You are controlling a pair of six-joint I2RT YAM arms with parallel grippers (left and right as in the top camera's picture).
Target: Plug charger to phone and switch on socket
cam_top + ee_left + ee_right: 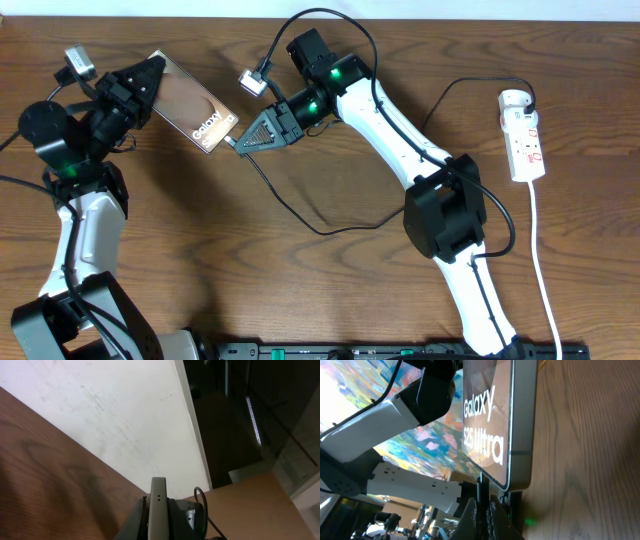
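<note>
Scene: you are looking down on a wooden tabletop [330, 290] with two arms, one at the left of the frame and one at centre right.
Phone [190, 105]: it sits in the upper left of the overhead view, slanting down to the right. Its glossy face is up, and white "Galaxy" lettering is near its lower right end.
Left pincer [142, 82]: yours is closed on the phone's upper left end. In the left wrist view, the phone's thin grey edge stands between the fingers.
Right pincer [238, 140]: yours is clamped on the charger [480, 489], just beside the phone's lower right end.
Plug tip: in the right wrist view it rises from between the fingers and meets the phone's end edge. You cannot tell whether it is fully seated.
Cable: thin and black, it loops from the right pincer down across the middle of the tabletop, then passes under the right arm.
Socket [525, 145]: the white strip lies at the far right of the overhead view, well apart from the phone, with its white cord trailing to the bottom edge.
Adapter [514, 100]: white and rounded, it sits on the socket's upper end.
Switch: it is too small to read.
</note>
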